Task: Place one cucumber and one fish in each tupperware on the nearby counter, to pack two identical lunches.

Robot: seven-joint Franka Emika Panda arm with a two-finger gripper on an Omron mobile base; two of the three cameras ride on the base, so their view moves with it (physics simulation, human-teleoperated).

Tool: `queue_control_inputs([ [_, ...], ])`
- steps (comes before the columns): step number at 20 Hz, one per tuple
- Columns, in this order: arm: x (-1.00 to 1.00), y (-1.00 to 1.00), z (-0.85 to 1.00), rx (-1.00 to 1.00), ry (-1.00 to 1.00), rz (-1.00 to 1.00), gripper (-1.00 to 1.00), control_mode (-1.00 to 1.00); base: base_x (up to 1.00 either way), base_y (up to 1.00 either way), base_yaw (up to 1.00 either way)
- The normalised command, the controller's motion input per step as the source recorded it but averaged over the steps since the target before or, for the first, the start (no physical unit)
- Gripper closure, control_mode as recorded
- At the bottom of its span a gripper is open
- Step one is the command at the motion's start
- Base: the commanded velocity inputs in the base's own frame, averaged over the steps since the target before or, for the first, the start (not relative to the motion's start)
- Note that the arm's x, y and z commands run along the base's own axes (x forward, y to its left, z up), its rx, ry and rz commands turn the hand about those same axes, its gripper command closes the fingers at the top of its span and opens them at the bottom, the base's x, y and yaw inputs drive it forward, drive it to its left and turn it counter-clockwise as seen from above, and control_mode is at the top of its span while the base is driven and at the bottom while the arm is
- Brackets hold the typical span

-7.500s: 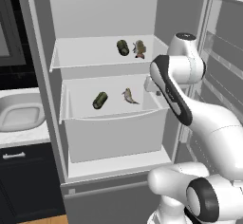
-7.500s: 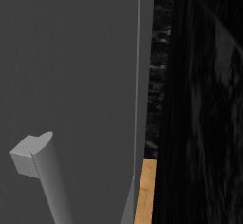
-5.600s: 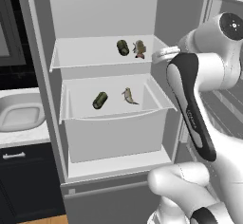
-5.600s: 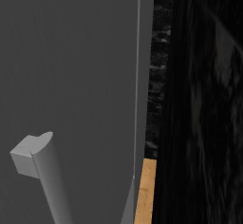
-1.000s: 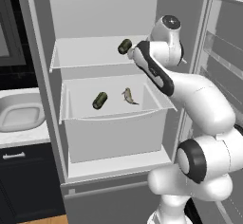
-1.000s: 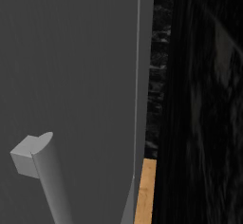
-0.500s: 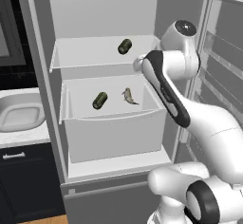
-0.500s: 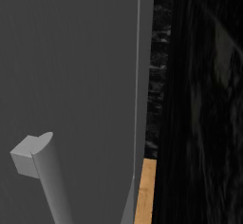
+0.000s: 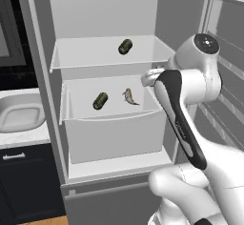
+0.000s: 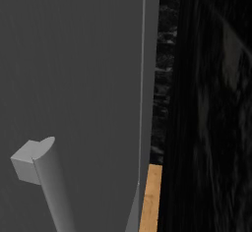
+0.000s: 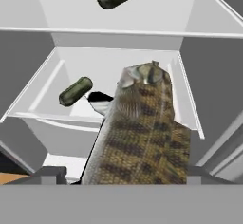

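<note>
fish [image 11: 142, 133]: seen large and close in the hand view, it rises between the end effector [image 11: 128, 173] fingers, head pointing away toward the fridge shelves. judged from this, the end effector is clenched on this fish, the jaws standing wide around its body. in the left base view the wrist sits just in front of the right edge of the upper shelf [image 9: 90, 59].

remaining stock in the fridge: one cucumber [image 9: 125, 46] on the upper shelf; a second cucumber [image 9: 100, 101] and a second fish [image 9: 128, 97] lying near each other, apart, in the lower bin [image 9: 112, 136].

step in hand: carrying the first fish out of the fridge. no item can be confirmed as packed yet.

next move calls for: withdraw the arm clear of the shelf edges, turn toward the worktop [image 9: 24, 137] at the left, where a pale container [image 9: 19, 117] rests, and lower the fish into it before releasing.
</note>
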Motion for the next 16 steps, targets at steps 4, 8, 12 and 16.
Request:
queue_control_inputs([
  [4,-0.73,0.01,0.0,0.02,0.0,0.0,1.0,-1.0,0.0,0.0,0.0],
  [8,-0.23,0.03,0.0,0.0,0.0,0.0,1.0,1.0,-0.55,0.4,0.0],
  [12,0.0,0.0,0.0,0.0,0.0,0.0,1.0,1.0,-0.27,1.0,0.0],
  [16,0.0,0.0,0.0,0.0,0.0,0.0,1.0,1.0,-0.01,1.0,0.0],
])
